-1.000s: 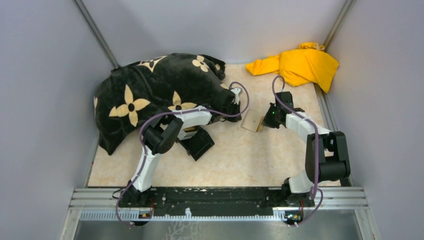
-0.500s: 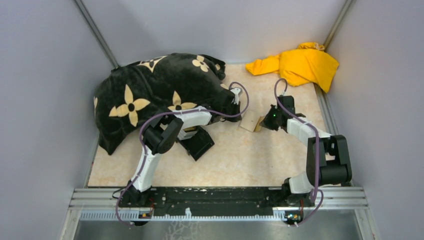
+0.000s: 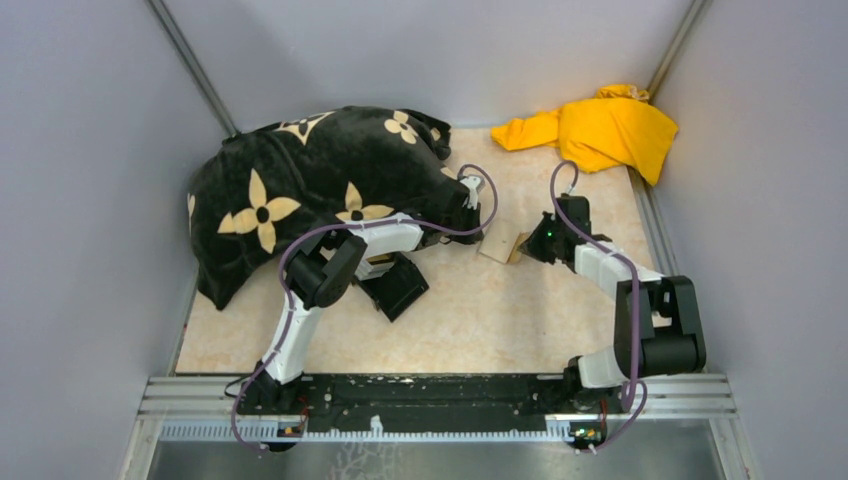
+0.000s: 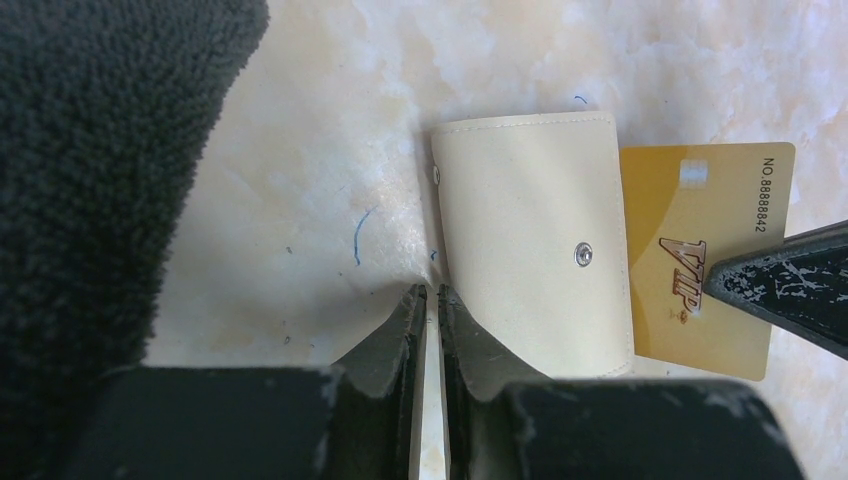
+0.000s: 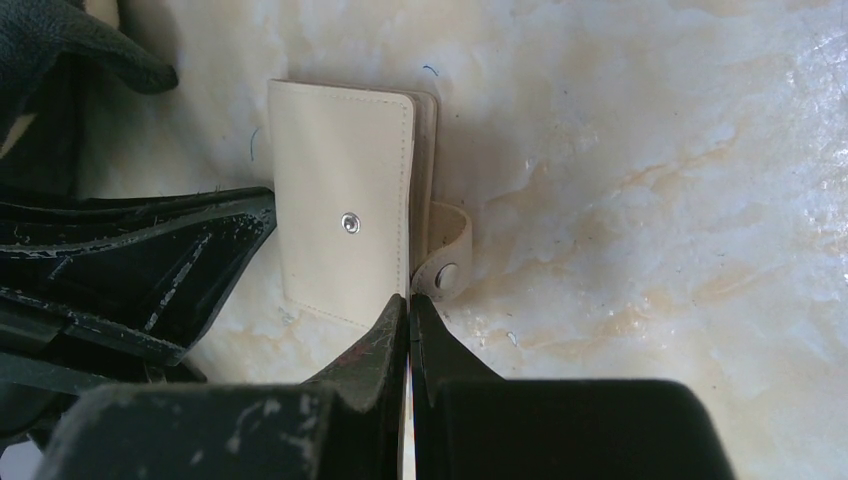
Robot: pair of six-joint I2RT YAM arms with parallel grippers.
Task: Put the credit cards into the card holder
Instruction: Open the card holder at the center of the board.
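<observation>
The flat, thin gold-orange card (image 4: pixel 700 250), printed with slanted "VIP" lettering and a number along one long edge, lies with one long side tucked just under the edge of the small cream leather-look card holder (image 4: pixel 530 240). The holder is a stitched rectangle with a metal snap stud (image 4: pixel 583 254) on its face; its strap-like clasp tab (image 5: pixel 450 250) hangs loose from the opening side. Both sit near the middle of the marbled beige tabletop (image 3: pixel 480 310), between the two arms.

Bare tabletop spreads out toward the near edge and to the right of the holder. On its left the black plush blanket with cream flower shapes (image 3: pixel 300 180) comes close. A black cube-shaped box (image 3: pixel 400 285) sits well apart by the left arm's elbow, and a crumpled yellow cloth (image 3: pixel 600 130) fills the far right corner against the grey walls.

The right gripper (image 5: pixel 408 300) has its fingers pressed together on the card, which shows between them as a thin pale sliver, their tips right at the holder's opening edge beside the tab. The left gripper (image 4: pixel 428 292) meets the holder's opposite corner, fingers drawn to a narrow slit; whether they pinch the cream edge I cannot tell
</observation>
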